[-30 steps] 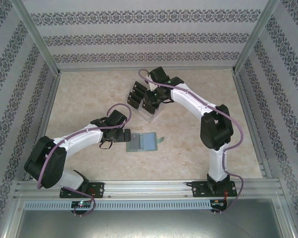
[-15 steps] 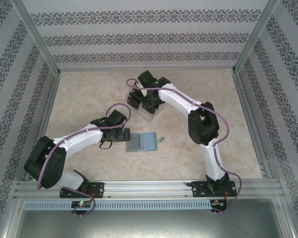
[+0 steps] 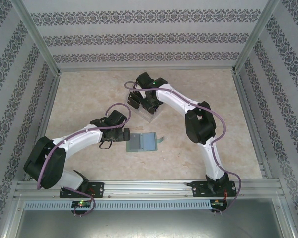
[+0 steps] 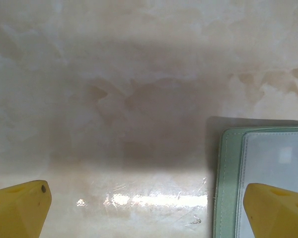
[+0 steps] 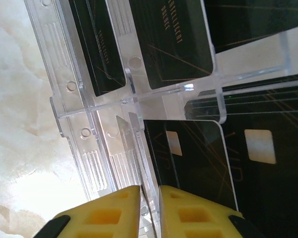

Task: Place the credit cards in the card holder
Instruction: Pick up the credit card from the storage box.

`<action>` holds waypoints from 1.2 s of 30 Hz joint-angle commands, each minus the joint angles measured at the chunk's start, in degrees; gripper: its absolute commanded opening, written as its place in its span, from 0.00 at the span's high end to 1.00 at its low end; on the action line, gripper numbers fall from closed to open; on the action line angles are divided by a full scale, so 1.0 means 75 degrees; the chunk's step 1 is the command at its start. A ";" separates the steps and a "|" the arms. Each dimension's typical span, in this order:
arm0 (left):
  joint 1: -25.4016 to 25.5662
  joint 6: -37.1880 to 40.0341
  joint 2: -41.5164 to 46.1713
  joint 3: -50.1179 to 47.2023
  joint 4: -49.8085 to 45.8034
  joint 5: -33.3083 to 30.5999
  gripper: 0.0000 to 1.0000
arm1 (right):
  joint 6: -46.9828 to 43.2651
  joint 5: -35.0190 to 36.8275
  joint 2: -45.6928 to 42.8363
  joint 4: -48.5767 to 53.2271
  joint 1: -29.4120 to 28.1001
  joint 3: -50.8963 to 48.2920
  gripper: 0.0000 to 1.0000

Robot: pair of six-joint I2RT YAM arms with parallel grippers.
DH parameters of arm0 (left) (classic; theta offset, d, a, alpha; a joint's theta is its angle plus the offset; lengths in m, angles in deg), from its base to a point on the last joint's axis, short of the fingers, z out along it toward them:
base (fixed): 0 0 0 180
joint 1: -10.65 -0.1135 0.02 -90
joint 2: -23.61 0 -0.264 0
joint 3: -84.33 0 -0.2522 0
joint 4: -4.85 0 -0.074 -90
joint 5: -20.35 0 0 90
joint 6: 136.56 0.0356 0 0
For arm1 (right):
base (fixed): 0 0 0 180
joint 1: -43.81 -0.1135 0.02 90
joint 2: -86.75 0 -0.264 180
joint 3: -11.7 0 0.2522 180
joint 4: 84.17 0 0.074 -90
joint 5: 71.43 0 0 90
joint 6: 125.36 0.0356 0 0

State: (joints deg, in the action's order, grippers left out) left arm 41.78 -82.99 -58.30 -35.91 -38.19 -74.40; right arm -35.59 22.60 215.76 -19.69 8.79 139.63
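Credit cards [image 5: 188,163]: black, gold-lined, standing, directly ahead of right gripper [image 5: 150,193] jaws. Card holder [image 4: 228,188]: sage green, grey inside, open flat, under one left gripper [image 4: 145,187] jaw.

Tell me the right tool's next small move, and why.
Probably finish closing the right tool on the edge of the nearest credit card: its fingers straddle that edge with a slight gap, the card stands in the clear rack, and the card holder lies open.

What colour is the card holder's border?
Sage green; the card holder shows best in the left wrist view.
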 commanded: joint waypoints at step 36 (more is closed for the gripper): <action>0.0086 0.0265 0.0026 0.0111 -0.0088 -0.0104 0.00 | 0.0655 -0.1359 -0.1737 0.0210 -0.0080 0.0244 1.00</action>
State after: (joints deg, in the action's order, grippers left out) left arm 41.78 -82.77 -58.30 -35.91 -38.21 -74.40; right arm -33.78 16.11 209.92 -16.65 8.68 143.78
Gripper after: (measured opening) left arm 0.998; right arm 0.066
